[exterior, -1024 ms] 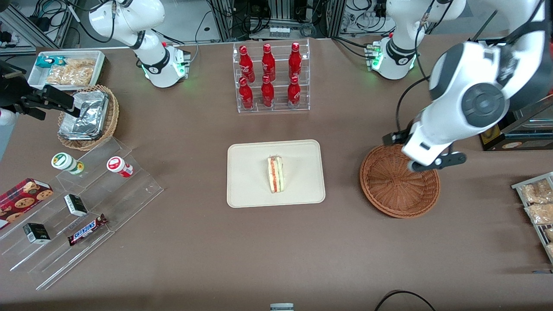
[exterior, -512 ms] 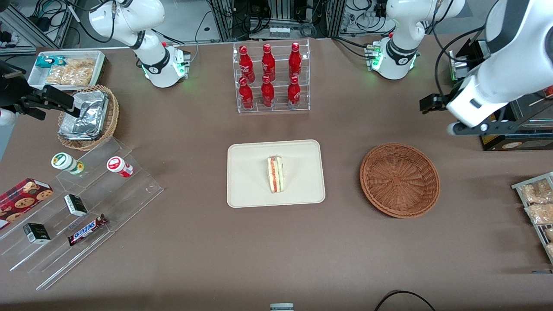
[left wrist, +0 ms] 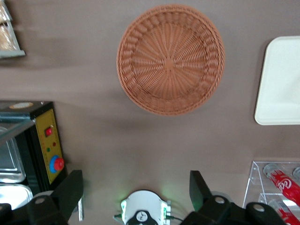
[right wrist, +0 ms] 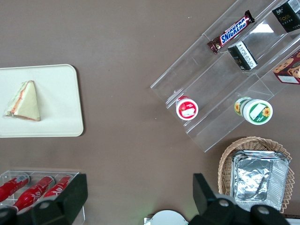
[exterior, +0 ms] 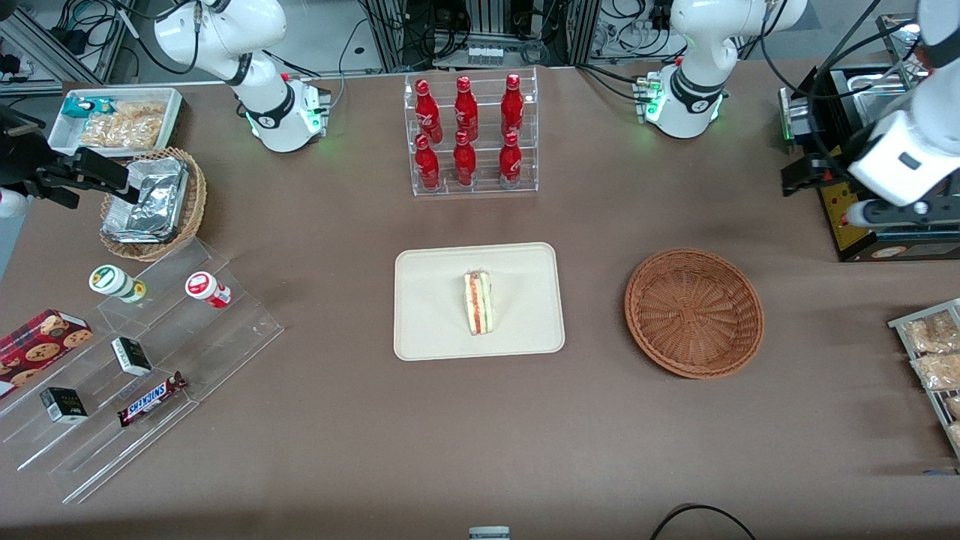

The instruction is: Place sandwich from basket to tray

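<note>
Nearest the front edge of the tabletop sits the basket (exterior: 694, 311), toward the working arm's end, and it holds nothing: the weave shows bare from rim to centre in both the front and the left wrist views. Level with it, about midway along the table's length, is the tray (exterior: 435, 330). The sandwich (exterior: 478, 302) lies on the tray, a little toward the basket side of its centre, filling edge up. Its long axis runs from the front edge of the table toward the back edge, with the broad end nearer the front.

Farther back, close to the working arm's end edge, the gripper (left wrist: 133, 190) hangs high over the table beside a black control box (exterior: 847, 217), looking straight down. Its fingers (left wrist: 70, 187) stand wide apart with nothing between them. Farthest, by the back edge, is a clear rack of red bottles (exterior: 472, 135).

The relation that matters: from the gripper the sandwich lies toward the front edge and toward the parked arm's end, well apart, with the basket between the two. Judging by this layout the transfer looks still to be done, so a reach to the sandwich seems called for. For the sandwich to be gripped, the jaws would best close across its short width, square to that front-to-back axis
</note>
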Controlling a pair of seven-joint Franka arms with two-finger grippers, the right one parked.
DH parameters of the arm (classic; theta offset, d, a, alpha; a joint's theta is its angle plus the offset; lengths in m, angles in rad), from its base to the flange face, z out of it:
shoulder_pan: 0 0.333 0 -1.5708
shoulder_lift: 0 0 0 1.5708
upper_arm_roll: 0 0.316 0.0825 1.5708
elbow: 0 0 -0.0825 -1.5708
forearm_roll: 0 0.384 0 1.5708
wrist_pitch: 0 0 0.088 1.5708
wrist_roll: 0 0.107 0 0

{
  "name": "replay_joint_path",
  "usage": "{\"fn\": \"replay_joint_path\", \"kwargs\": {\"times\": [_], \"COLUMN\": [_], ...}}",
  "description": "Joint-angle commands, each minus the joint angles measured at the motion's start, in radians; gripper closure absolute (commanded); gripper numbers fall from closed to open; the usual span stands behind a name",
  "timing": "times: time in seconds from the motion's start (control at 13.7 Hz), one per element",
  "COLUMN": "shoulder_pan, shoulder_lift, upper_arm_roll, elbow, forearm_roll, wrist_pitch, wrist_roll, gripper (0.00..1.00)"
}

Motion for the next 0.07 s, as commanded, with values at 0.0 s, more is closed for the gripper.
{"fn": "replay_joint_path", "kwargs": {"times": [0.0], "shoulder_pan": [0.001], "shoulder_lift": [-0.014], "upper_arm_roll": [0.000], "elbow": [-0.001], "forearm_roll": [0.011], "wrist_pitch": [0.007], "wrist_roll": [0.022], "gripper": [0.00]}}
